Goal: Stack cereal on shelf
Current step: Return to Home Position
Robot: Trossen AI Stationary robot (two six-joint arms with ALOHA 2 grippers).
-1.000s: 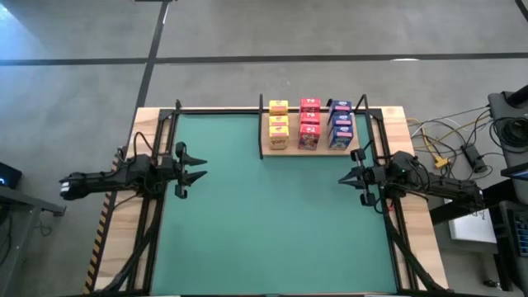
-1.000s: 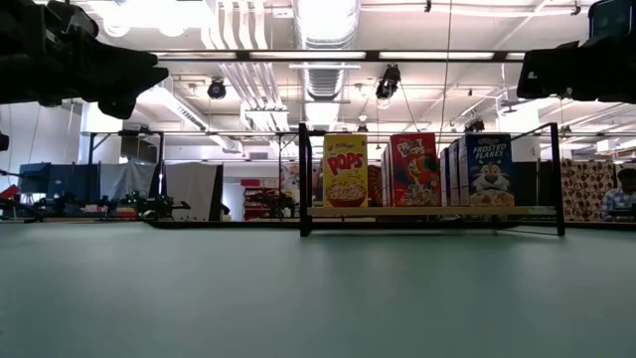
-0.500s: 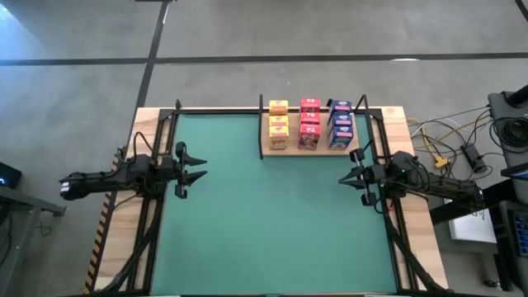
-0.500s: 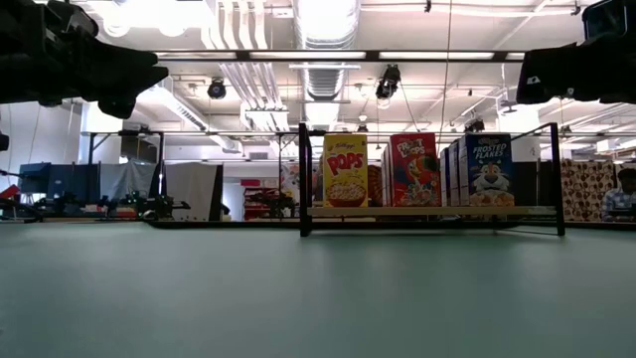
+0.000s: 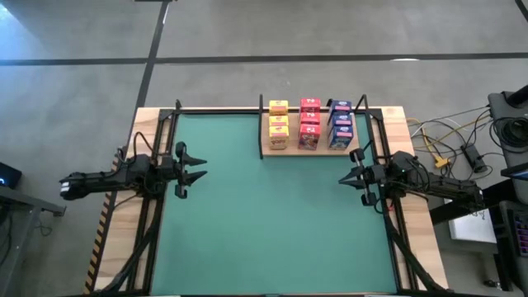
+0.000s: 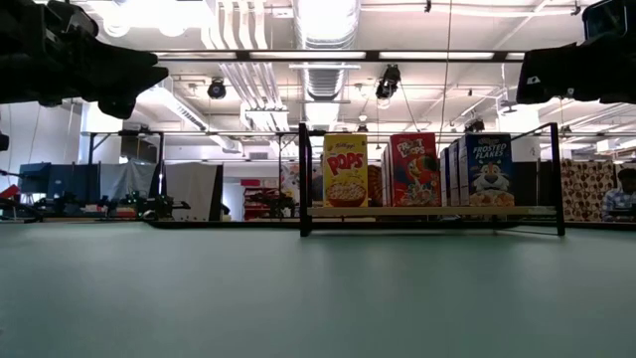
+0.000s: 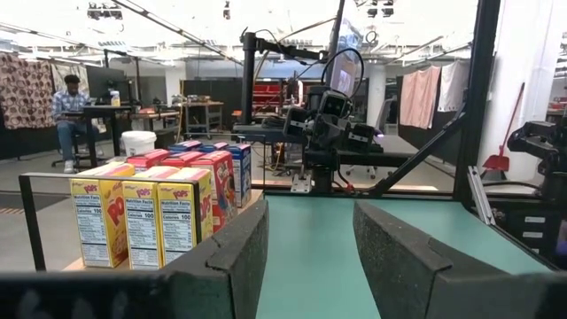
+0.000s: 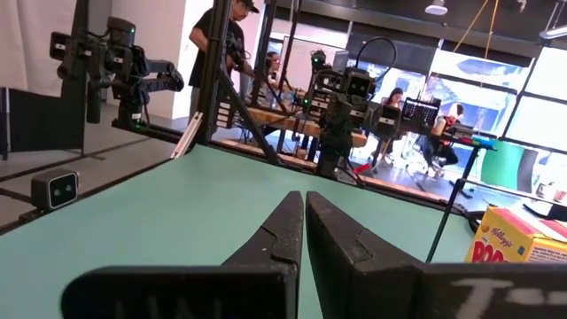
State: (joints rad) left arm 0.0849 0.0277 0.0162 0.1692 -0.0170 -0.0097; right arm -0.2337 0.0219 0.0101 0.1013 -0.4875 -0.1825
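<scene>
On the shelf at the far edge, cereal stands in three rows. Left gripper is spread, right gripper pressed together, both empty at the sides. Homing should settle gently, well clear of the cereal.

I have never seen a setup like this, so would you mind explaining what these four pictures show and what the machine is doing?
This is a robot with two dark arms at a table covered by a green mat. The overhead picture looks straight down: the left gripper and right gripper hover at opposite sides, holding nothing. The level picture looks across the mat from table height. The other two come from a camera on each wrist, looking forward: the left fingers stand apart, the right fingers are closed together. At the table's far edge stands a wooden shelf carrying three rows of tiny cereal: yellow boxes, red boxes, blue boxes. A person sits in the room behind.
</scene>
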